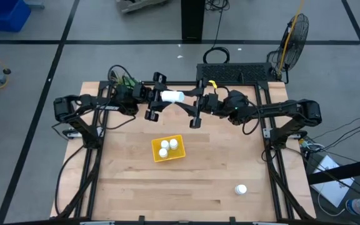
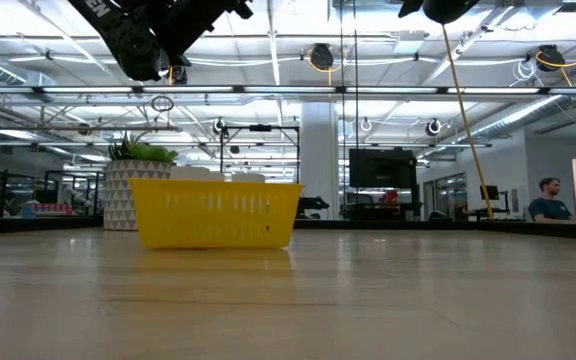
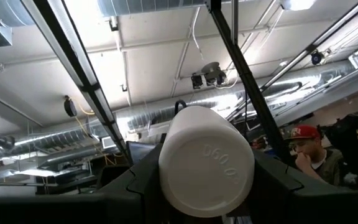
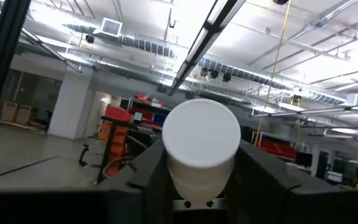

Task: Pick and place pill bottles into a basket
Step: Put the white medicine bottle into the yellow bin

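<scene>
A white pill bottle (image 1: 172, 96) is held in the air beyond the yellow basket (image 1: 180, 152), lying on its side between the two arms. It is gripped at one end by the left gripper (image 1: 157, 97) and at the other by the right gripper (image 1: 195, 100); in each wrist view an end of the bottle (image 3: 207, 163) is seen seated between that arm's dark fingers, so both pincers are judged to be closed part way on the bottle rather than fully shut, though how firm the right one's hold is cannot be told. Three bottles (image 1: 167, 147) stand upright inside the basket, and one more bottle (image 1: 240, 189) stands alone on the table (image 1: 130, 187), well apart from the basket on the right arm's side and nearer the front edge. A sixth is not seen. The bottle is judged to be light, stiff and smooth-walled, hence somewhat slippery; a squeeze across the round body, below the cap, is thought safest, since a hold near an end could let it pivot or slide out. Breakage is unlikely, but rolling is to be expected if it is set down on its side. A plant pot (image 2: 120, 195) is seen behind the basket in the low view.
</scene>
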`<act>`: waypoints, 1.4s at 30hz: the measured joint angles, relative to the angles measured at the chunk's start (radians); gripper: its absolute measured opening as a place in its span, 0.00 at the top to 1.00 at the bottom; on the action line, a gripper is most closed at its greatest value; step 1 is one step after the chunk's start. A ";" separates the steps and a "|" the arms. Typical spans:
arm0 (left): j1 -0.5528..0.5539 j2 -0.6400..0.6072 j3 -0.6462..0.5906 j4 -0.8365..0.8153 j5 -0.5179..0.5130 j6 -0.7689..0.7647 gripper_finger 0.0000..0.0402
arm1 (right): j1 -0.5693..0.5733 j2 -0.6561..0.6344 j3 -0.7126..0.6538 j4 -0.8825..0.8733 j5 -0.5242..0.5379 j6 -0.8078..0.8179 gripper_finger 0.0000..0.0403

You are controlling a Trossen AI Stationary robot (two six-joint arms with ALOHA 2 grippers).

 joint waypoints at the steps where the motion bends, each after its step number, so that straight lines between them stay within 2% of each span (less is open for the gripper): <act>1: 0.000 0.000 0.000 0.000 0.000 0.001 0.57 | 0.000 -0.001 0.000 -0.003 0.000 -0.013 0.66; 6: 0.000 0.000 0.000 -0.002 0.015 0.000 0.57 | -0.001 -0.001 0.000 -0.013 -0.040 -0.071 0.69; 12: -0.001 -0.001 0.000 -0.003 0.008 -0.021 0.57 | -0.013 -0.002 0.000 -0.018 -0.074 -0.063 0.72; 13: -0.001 -0.002 0.000 -0.001 0.008 -0.024 0.57 | -0.014 -0.002 0.000 -0.022 -0.076 -0.060 0.75; 15: -0.002 -0.004 0.002 -0.001 0.005 -0.025 0.57 | -0.017 -0.001 0.000 -0.023 -0.074 -0.045 0.94; 16: -0.002 -0.004 0.002 0.000 0.006 -0.024 0.57 | -0.021 0.000 0.000 -0.025 -0.078 -0.042 0.98; 21: -0.003 -0.002 0.002 -0.007 0.014 -0.024 0.57 | -0.027 0.005 0.032 -0.107 -0.135 -0.021 1.00; 26: -0.002 -0.002 0.002 -0.006 0.017 -0.024 0.57 | -0.021 0.005 0.067 -0.180 -0.154 -0.059 0.89; 31: -0.001 0.000 0.002 -0.009 0.010 -0.024 0.57 | -0.017 0.004 0.069 -0.202 -0.154 -0.022 0.66; 36: 0.001 0.000 0.002 -0.012 -0.003 -0.024 0.57 | -0.015 0.004 0.069 -0.206 -0.112 -0.025 0.44; 39: 0.002 0.000 0.002 -0.012 -0.006 -0.024 0.57 | -0.013 0.004 0.069 -0.201 -0.089 -0.025 0.37; 42: 0.005 0.000 0.002 -0.011 -0.004 -0.024 0.57 | -0.013 -0.005 0.069 -0.224 -0.072 -0.026 0.34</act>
